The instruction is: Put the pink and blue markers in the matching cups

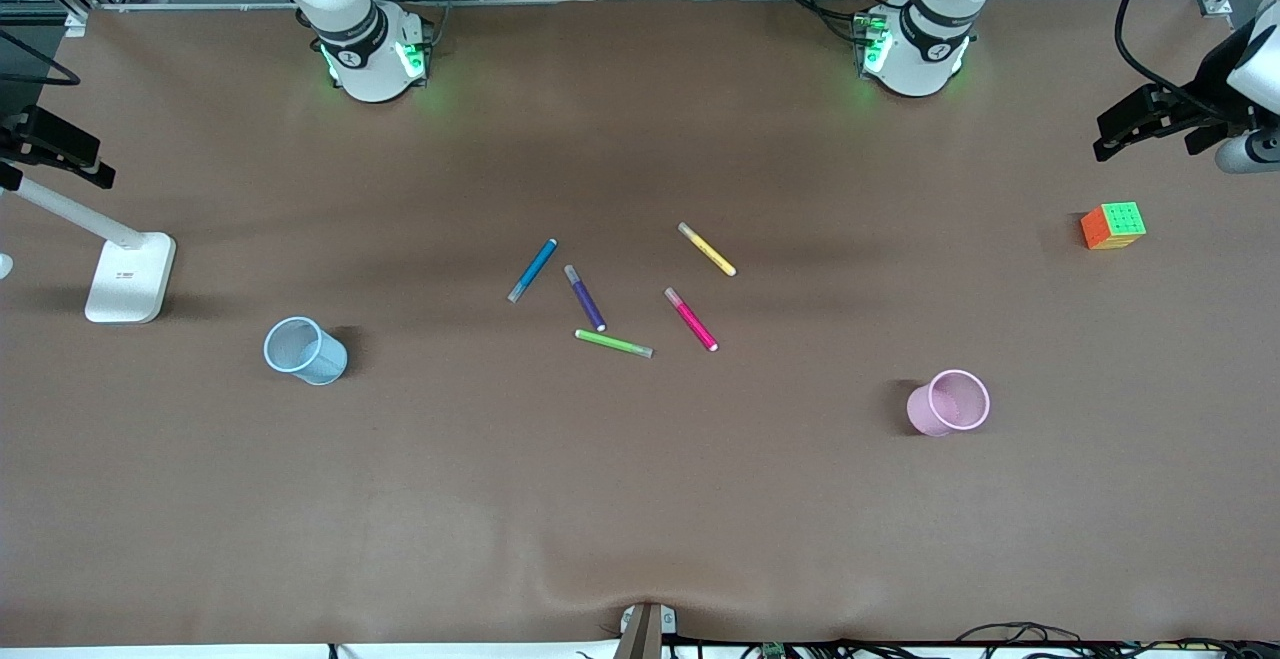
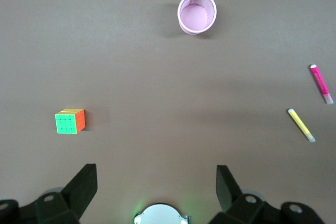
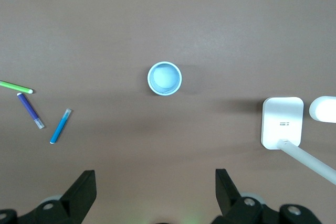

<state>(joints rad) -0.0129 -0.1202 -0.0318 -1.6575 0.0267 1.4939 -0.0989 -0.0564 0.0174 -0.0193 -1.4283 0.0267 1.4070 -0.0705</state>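
Observation:
The pink marker and the blue marker lie flat among other pens at the table's middle. The pale pink mesh cup stands upright toward the left arm's end, nearer to the front camera than the pens. The pale blue mesh cup stands toward the right arm's end. Both cups are empty. My left gripper is open and empty, high over the table, with the pink cup and pink marker in its view. My right gripper is open and empty, high over the blue cup and blue marker.
A dark purple pen, a lime-green pen and a yellow pen lie beside the two markers. A colour cube sits toward the left arm's end. A white lamp base stands toward the right arm's end.

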